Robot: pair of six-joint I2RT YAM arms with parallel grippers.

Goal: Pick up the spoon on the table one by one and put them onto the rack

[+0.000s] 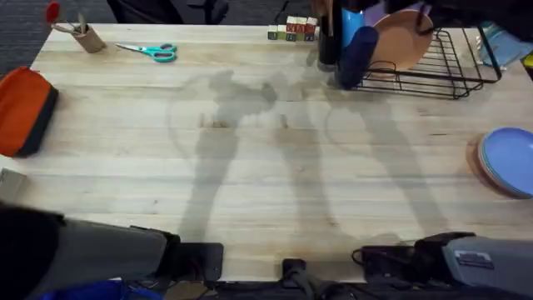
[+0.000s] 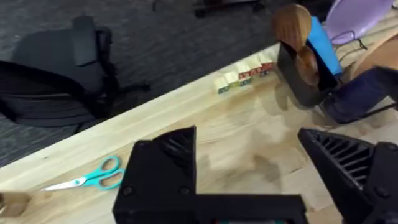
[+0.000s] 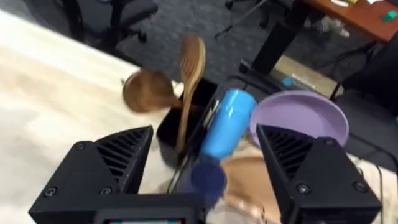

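Both spoons stand in the rack, both pincers wide, empty.
Light, stiff, smooth wood; best pinched mid-handle, I'd say.

Blue plates at the tabletop's right edge cut off by frame. Spoon handles hidden inside black holder at the rack. Orange case cropped left.

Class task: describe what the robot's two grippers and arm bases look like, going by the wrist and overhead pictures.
Both the left gripper and the right gripper have black fingers with ribbed inner faces and small screws in the housing. In the overhead view the arm bases are grey and black.
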